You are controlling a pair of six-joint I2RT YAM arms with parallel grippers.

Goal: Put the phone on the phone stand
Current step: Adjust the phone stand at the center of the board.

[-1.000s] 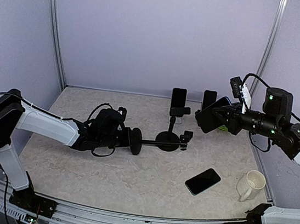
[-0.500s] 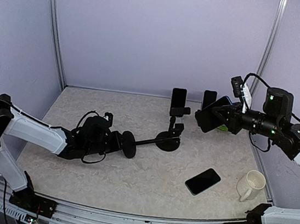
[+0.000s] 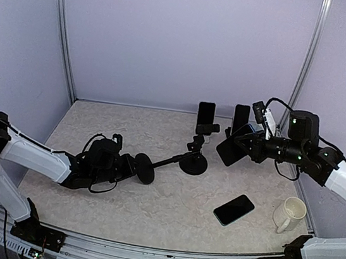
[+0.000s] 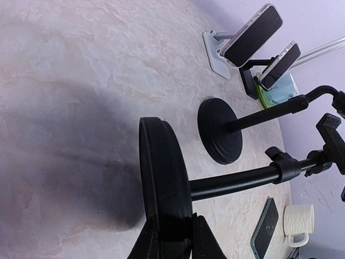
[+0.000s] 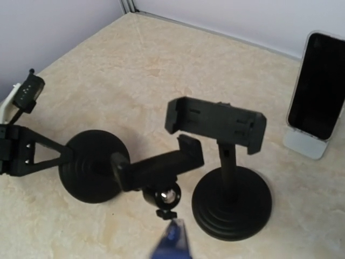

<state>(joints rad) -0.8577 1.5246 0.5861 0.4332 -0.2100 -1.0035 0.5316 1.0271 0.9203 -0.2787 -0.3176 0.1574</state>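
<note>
My right gripper (image 3: 246, 145) is shut on a dark phone (image 3: 231, 147) with a blue edge, held in the air right of the stands. In the right wrist view only that blurred blue edge (image 5: 171, 243) shows. My left gripper (image 3: 132, 166) is shut on the round base (image 4: 161, 178) of a tipped black phone stand (image 3: 167, 162). Its pole slants toward its clamp head (image 5: 161, 168). A second black phone stand (image 5: 230, 205) stands upright just beside it, its clamp (image 5: 215, 124) holding nothing.
Another phone (image 3: 234, 209) lies flat at the front right, with a white mug (image 3: 289, 214) beside it. Two phones (image 3: 205, 116) (image 3: 241, 116) rest in small stands along the back wall. A green object sits behind the right gripper.
My left arm has drawn back to the left with the stand's base, and the stand's head has swung up beside the upright stand. The right gripper has carried its phone left and lower.
</note>
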